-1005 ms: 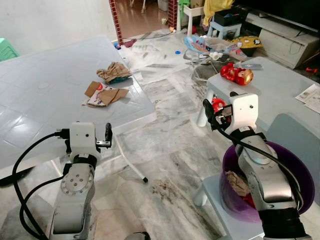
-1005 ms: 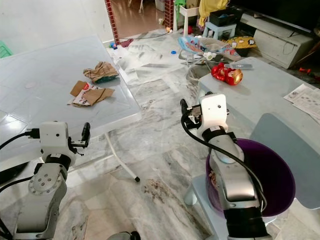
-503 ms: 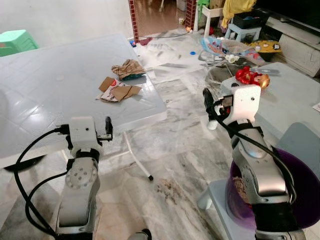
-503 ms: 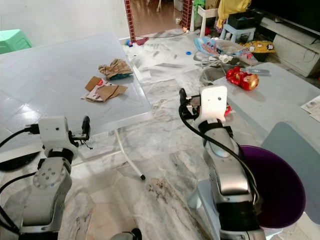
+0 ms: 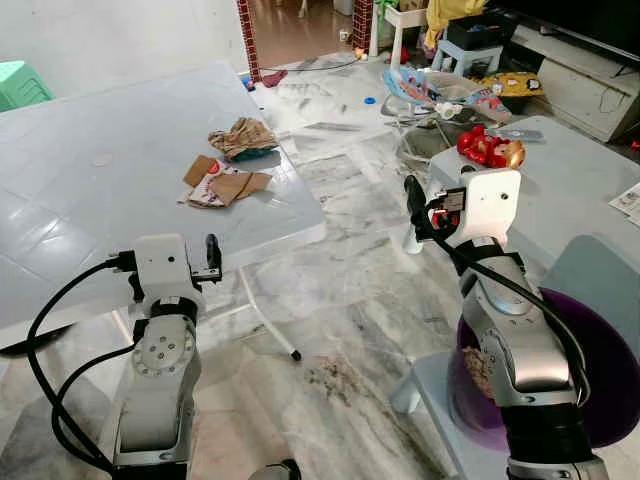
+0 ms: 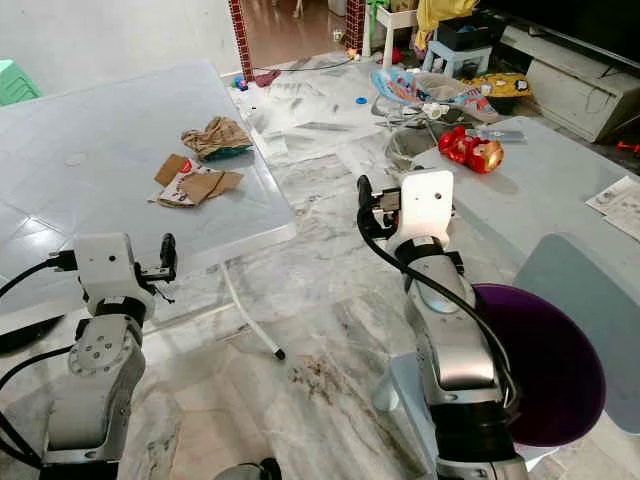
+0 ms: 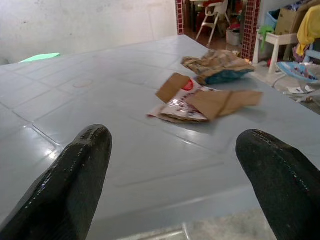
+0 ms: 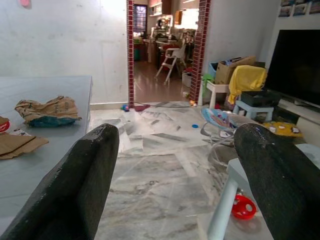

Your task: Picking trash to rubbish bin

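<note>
Torn cardboard pieces [image 5: 222,182] and a crumpled brown paper bag [image 5: 240,135] lie on the white table [image 5: 90,210], near its far right corner. My left gripper [image 7: 175,134] is open and empty, level with the table's near edge; the cardboard [image 7: 207,100] lies well ahead of it. My right gripper [image 8: 177,135] is open and empty, raised over the marble floor between the two tables. A purple bin [image 5: 600,380] stands at my lower right behind the right arm, with crumpled trash [image 5: 478,370] inside.
A grey low table [image 5: 570,190] on the right carries a red toy [image 5: 490,148] and papers [image 5: 628,195]. The white table's slanted leg [image 5: 268,325] reaches the floor ahead. Toys and clutter [image 5: 440,85] crowd the far floor. A green stool [image 5: 20,85] stands at far left.
The whole picture has shifted a little as the camera moved. Both arms hold the same pose, with both grippers still open and empty.
</note>
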`<state>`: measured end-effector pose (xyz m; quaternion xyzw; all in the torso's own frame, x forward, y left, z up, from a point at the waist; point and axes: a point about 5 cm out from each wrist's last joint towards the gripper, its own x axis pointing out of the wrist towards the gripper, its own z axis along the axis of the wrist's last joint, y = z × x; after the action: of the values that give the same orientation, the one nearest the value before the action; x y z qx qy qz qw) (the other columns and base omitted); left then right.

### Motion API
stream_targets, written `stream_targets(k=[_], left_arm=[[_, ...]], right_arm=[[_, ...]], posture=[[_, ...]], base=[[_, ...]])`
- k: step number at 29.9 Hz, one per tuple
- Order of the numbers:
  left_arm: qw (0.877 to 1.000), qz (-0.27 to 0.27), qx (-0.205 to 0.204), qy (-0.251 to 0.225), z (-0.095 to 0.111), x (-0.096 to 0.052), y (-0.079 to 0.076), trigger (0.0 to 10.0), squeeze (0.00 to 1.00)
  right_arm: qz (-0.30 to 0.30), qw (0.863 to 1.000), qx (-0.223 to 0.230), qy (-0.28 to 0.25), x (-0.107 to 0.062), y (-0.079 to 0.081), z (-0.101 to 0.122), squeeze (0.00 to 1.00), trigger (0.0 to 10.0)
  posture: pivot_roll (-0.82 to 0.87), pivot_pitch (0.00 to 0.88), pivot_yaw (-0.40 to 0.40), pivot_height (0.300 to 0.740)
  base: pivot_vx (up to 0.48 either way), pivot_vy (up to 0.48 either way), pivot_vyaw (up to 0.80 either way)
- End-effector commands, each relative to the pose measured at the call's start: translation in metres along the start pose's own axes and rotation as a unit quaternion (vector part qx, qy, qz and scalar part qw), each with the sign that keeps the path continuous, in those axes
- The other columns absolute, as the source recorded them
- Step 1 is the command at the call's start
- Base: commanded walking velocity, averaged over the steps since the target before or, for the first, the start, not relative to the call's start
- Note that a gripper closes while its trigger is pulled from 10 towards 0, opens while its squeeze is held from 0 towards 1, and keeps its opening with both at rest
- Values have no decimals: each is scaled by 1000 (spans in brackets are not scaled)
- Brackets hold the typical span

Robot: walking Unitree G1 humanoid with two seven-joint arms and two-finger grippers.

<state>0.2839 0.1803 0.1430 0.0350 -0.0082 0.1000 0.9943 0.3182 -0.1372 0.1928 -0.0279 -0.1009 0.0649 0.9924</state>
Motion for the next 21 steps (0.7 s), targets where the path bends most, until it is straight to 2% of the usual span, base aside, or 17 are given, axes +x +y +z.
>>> stream_targets(k=[1,18,21], left_arm=[[1000,10,7,10,-4,0,4,10000,0],[1000,7,10,11,-5,-1,1,10000,0],[1000,-1,22,-5,-1,-1,0,10000,0]], right_arm=[[5,1000,6,-2,2,3,3,0,10000],[-7,1000,3,-3,4,-4,5,0,10000],[-8,1000,1,-5,5,-5,6,0,10000]], posture=[[-47,93,31,740],[-45,101,33,740],[-47,99,35,740]], base=[[0,480,0],[0,480,0],[0,0,0]])
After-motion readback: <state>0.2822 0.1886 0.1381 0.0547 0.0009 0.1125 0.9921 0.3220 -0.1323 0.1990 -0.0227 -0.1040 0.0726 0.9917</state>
